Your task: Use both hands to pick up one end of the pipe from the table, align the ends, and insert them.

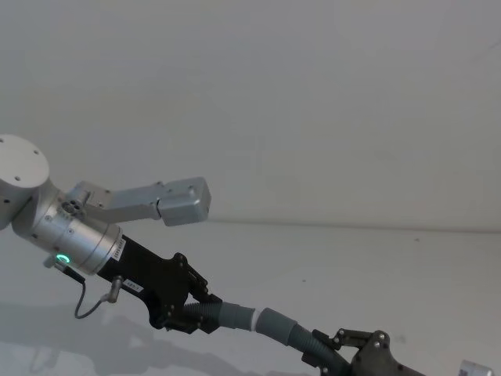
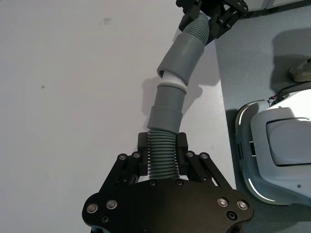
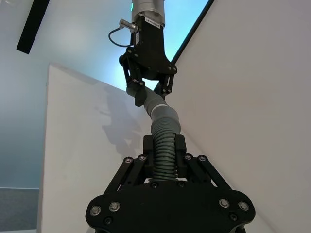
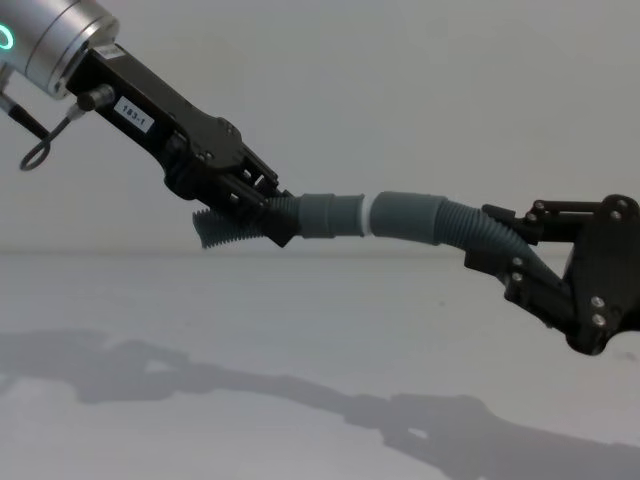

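Aloft, left pincer and right pincer clamp pipe, ends meeting.

The left gripper and right gripper look like matt black plastic with small shiny screws. The pipe is dull grey ribbed plastic with smooth cuffs. The table is matt white; the left wrist is brushed metal.

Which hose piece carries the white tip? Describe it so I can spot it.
Start at the left gripper with the silver wrist. The hose piece clamped in its fingers is the one. Its cuff ends in a narrow white tip, entering the plain hollow cuff held by the right gripper.
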